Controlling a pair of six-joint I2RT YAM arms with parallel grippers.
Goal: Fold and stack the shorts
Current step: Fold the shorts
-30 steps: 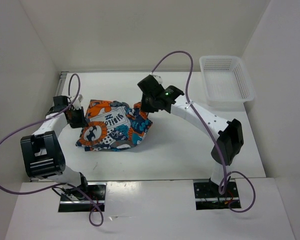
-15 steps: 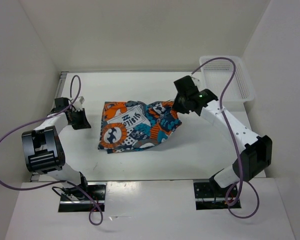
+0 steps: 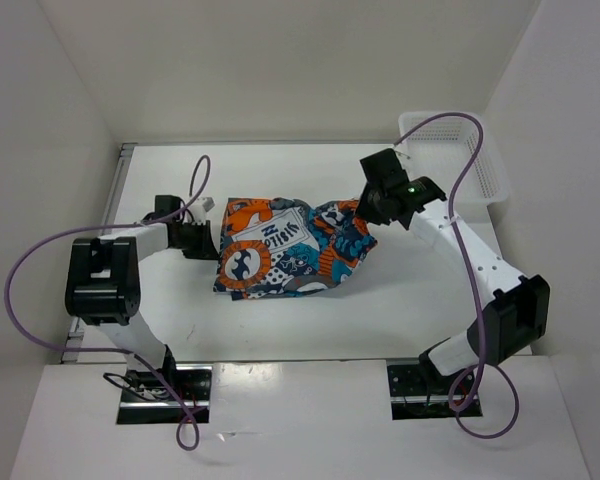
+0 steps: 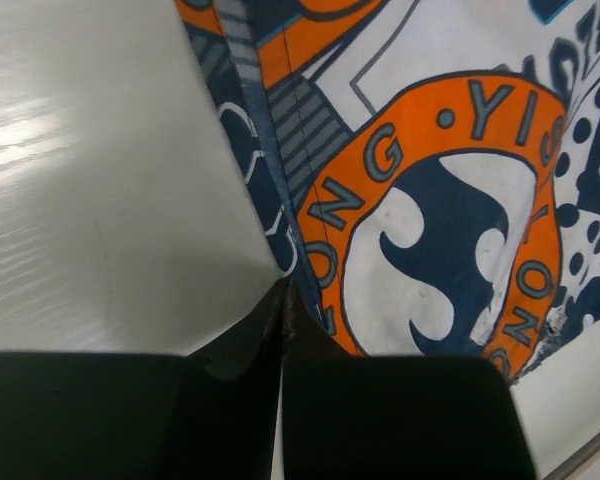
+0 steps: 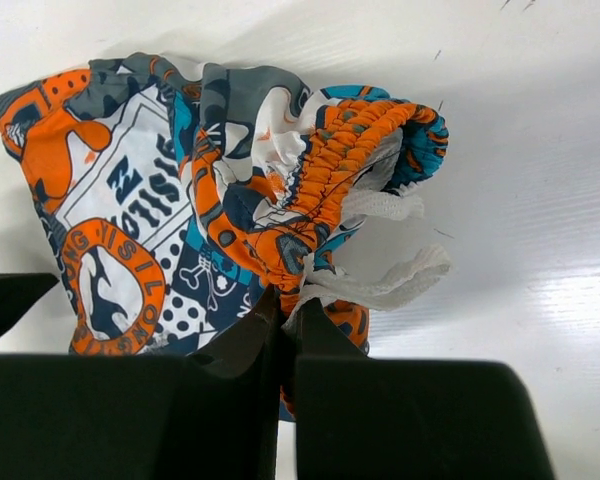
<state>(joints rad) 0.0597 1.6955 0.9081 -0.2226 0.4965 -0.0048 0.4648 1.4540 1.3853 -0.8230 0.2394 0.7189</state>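
shorts (image 3: pixel 290 250) lie bunched on the worktop (image 3: pixel 400 310). your right claw (image 3: pixel 364 214) is clenched on their waistband (image 5: pixel 350 150); your left claw (image 3: pixel 214 240), closed, touches the opposite edge. you're likely at spreading: next, pull flat before folding.

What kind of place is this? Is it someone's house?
Probably not a house; it looks like a robot test booth. A left arm and a right arm are bolted to a white table boxed in by bare white walls, with purple cables looping off them.
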